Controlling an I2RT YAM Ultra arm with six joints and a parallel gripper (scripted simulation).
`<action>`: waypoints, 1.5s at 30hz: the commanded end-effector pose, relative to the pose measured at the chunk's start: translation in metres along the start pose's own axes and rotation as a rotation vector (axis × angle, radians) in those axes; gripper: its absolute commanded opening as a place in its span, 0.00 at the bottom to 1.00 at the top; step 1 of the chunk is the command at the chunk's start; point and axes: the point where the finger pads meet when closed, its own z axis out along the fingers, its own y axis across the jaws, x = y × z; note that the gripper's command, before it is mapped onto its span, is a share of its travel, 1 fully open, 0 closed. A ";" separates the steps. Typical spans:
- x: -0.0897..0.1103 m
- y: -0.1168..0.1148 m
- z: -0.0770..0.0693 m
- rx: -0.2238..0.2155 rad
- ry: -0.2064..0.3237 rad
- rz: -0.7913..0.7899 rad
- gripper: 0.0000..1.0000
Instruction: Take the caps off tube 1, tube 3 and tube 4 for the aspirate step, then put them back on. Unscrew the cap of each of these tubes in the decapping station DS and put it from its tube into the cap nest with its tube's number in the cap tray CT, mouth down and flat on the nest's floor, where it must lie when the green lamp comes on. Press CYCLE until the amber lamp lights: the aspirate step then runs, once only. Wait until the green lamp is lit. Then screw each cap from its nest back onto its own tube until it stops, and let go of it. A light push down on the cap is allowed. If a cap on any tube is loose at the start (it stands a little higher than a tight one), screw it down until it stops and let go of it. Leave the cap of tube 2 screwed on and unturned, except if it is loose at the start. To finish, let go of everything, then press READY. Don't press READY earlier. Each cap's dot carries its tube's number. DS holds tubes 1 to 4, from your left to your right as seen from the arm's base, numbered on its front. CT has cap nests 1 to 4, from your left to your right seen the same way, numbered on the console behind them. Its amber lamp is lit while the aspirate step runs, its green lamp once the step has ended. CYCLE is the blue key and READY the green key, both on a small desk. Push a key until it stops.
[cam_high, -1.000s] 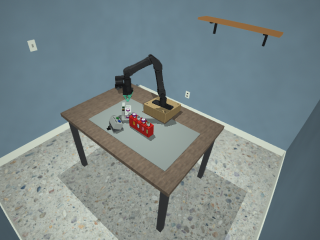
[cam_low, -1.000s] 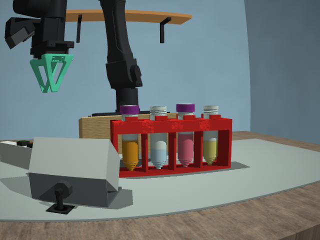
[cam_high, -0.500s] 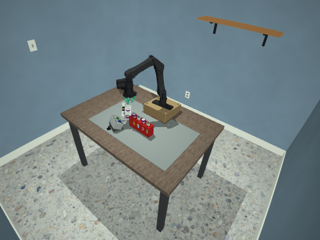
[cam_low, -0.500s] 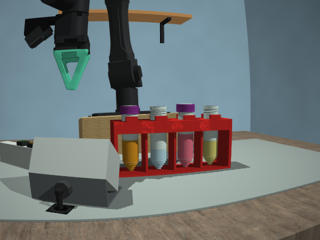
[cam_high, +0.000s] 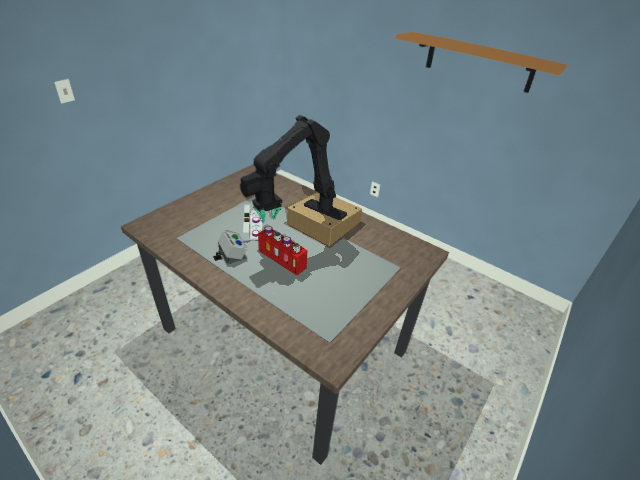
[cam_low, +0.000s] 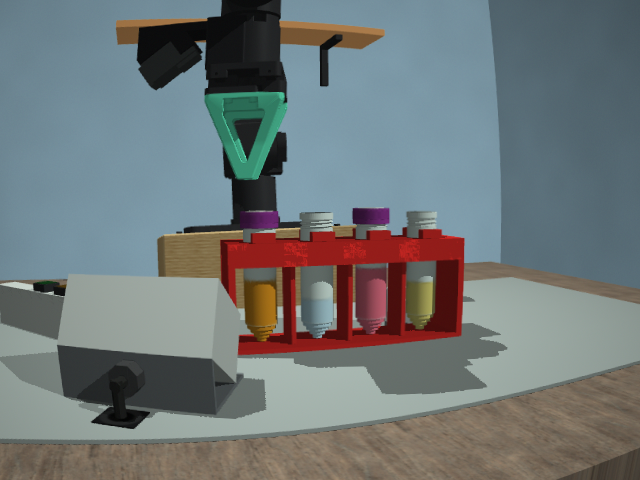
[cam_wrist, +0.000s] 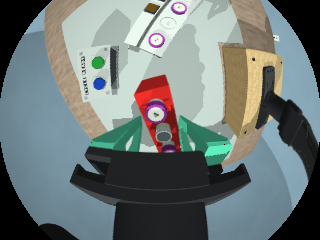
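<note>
The red decapping station (cam_high: 283, 256) (cam_low: 341, 251) (cam_wrist: 152, 92) holds four tubes. In the exterior view, from left to right, the orange tube has a purple cap (cam_low: 258, 219) (cam_wrist: 156, 112), the light blue tube (cam_low: 316, 221) is bare, the pink tube has a purple cap (cam_low: 370, 215), and the yellow tube (cam_low: 421, 219) is bare. The white cap tray (cam_wrist: 143, 27) (cam_high: 253, 223) holds two purple caps (cam_wrist: 156, 40) (cam_wrist: 179, 8) with an empty nest between them. My gripper (cam_low: 248, 174) (cam_high: 268, 212) (cam_wrist: 160, 119) is open and empty. It hangs a little above the orange tube's cap.
The grey key desk (cam_high: 231, 245) (cam_low: 139, 330) (cam_wrist: 88, 76) with the green key (cam_wrist: 99, 62) and the blue key (cam_wrist: 99, 83) stands beside the station's orange end. The wooden box (cam_high: 324, 221) (cam_low: 188, 255) under the arm's base lies behind the station.
</note>
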 end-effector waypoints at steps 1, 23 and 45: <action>0.010 0.008 -0.008 -0.029 0.002 0.053 0.49; 0.010 0.009 0.016 -0.029 0.002 0.053 0.49; 0.010 0.009 0.033 -0.029 0.002 0.053 0.49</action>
